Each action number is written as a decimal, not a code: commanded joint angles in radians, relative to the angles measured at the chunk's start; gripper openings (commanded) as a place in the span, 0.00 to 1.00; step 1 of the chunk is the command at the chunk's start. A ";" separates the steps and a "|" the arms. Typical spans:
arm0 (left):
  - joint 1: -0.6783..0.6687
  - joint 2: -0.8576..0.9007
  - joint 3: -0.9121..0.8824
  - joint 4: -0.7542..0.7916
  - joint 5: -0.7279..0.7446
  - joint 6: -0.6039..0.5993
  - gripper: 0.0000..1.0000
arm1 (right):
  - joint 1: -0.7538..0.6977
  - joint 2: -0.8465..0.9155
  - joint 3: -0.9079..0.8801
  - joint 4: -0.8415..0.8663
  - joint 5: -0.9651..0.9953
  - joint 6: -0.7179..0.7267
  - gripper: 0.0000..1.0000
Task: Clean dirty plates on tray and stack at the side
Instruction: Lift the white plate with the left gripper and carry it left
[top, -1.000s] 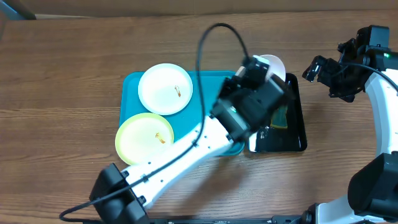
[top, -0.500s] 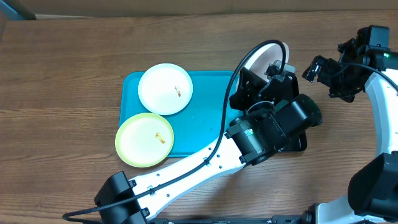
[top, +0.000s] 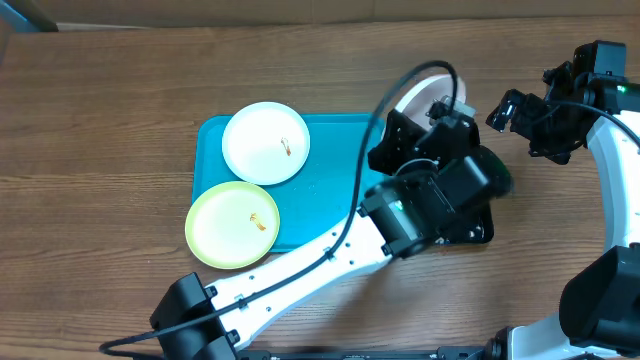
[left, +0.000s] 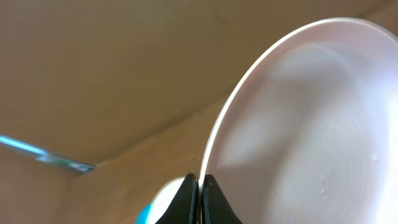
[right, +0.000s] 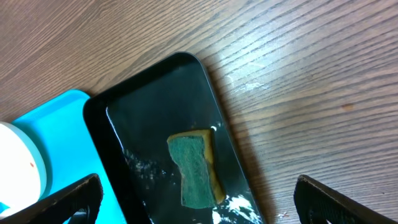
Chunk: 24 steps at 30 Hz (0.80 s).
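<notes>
At the left, I see a round white plate (top: 266, 142) and a pale yellow-green plate (top: 233, 224) on the turquoise plastic tray (top: 330, 150). My left gripper (left: 199, 186) pinches a second white plate (left: 298, 124) by its rim, tilted, near the glossy black tray (right: 155, 93). My right gripper (top: 525, 118) hangs released.

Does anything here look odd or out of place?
One white plate is tilted up, pinched at its rim by the left claw. The smeared yellow-green plate overhangs a corner of the blue tray.
</notes>
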<state>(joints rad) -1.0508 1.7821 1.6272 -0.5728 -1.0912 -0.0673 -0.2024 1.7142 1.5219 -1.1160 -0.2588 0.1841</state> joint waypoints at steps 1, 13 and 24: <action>0.109 -0.021 0.027 -0.059 0.264 -0.156 0.04 | -0.003 -0.012 0.005 0.004 -0.004 0.002 1.00; 0.880 -0.023 0.029 -0.343 1.302 -0.348 0.04 | -0.003 -0.012 0.005 0.004 -0.004 0.002 1.00; 1.555 -0.020 0.024 -0.516 1.246 -0.295 0.04 | -0.003 -0.012 0.005 0.004 -0.004 0.002 1.00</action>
<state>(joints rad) 0.4133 1.7821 1.6352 -1.0752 0.1936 -0.3859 -0.2024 1.7142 1.5219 -1.1160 -0.2584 0.1837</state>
